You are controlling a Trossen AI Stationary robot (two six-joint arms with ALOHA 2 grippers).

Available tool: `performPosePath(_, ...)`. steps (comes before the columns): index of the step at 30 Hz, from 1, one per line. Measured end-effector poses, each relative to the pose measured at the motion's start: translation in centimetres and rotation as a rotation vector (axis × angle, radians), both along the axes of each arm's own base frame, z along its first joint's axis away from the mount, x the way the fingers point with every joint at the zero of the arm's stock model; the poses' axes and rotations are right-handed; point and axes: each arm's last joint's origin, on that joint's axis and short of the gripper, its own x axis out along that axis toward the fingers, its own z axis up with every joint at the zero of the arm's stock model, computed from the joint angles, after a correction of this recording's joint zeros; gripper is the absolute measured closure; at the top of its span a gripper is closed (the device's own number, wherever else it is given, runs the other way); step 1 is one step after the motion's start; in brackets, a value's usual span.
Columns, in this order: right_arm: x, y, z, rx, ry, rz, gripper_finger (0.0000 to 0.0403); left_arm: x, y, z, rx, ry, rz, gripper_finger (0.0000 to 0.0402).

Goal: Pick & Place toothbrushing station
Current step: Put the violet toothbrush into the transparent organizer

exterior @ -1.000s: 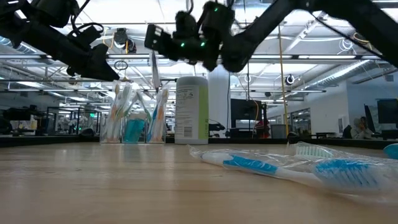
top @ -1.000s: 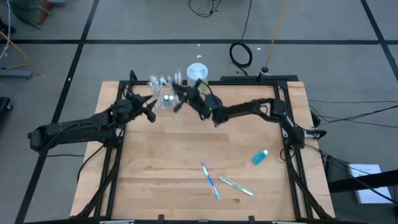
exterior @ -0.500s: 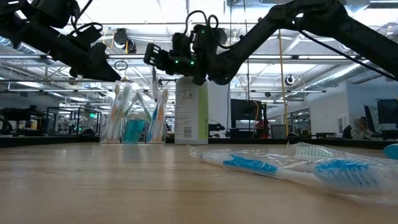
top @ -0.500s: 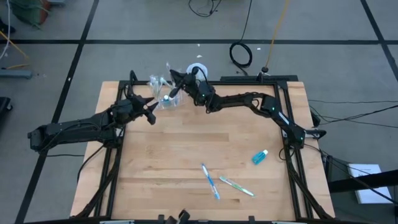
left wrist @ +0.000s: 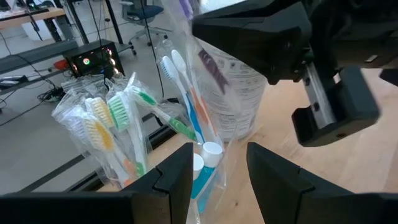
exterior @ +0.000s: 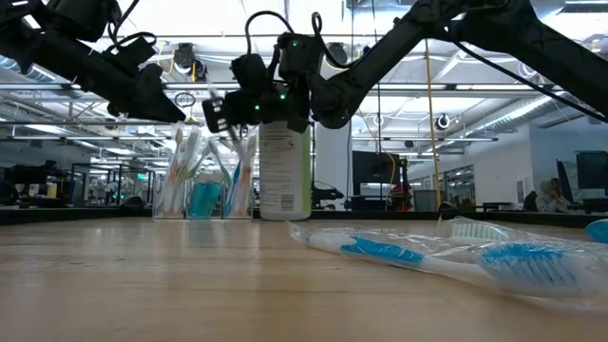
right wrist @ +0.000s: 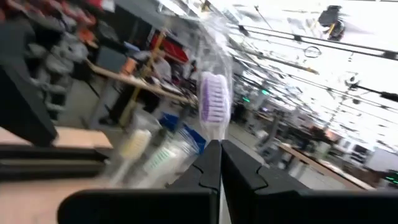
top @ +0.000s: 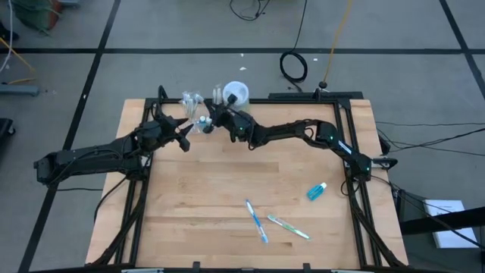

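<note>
The pale wooden worktop (top: 227, 189) stands on grey flooring; behind it, a workshop hall (strip-lit). The right end effector (top: 217, 115), clamped on a wrapped toothbrush (right wrist: 214, 93), hovers over the clear cup (exterior: 202, 185); beside it, the left end effector (top: 184, 129) gapes partway, gripping nothing.

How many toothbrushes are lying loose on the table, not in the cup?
2: a blue-handled toothbrush near the front edge and a green-handled toothbrush just right of it, both wrapped. Others may be hidden.

Big open-plan robotics lab or workshop: bare ceiling trusses (exterior: 456, 90) and strip lights overhead, monitors (exterior: 366, 171) on distant desks, cables (top: 294, 65) on taped concrete floor.
</note>
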Motion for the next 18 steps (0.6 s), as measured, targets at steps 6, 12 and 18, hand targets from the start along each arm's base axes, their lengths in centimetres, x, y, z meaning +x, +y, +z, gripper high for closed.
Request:
performPosePath(6, -0.6, -1.4, 0.7, -0.002, -0.004, -0.042, 0.0403, 0.0, 0.0, 0.0, 0.000, 0.000, 0.000, 0.0250)
performPosePath(12, -0.8, -1.8, 1.2, -0.110, 0.064, -0.085, 0.0403, 0.0, 0.0, 0.0, 0.001, 0.001, 0.000, 0.0249)
performPosePath(18, -1.4, -1.3, 4.1, -0.203, 0.059, -0.117, 0.0403, 0.0, 0.0, 0.0, 0.001, 0.001, 0.000, 0.0250)
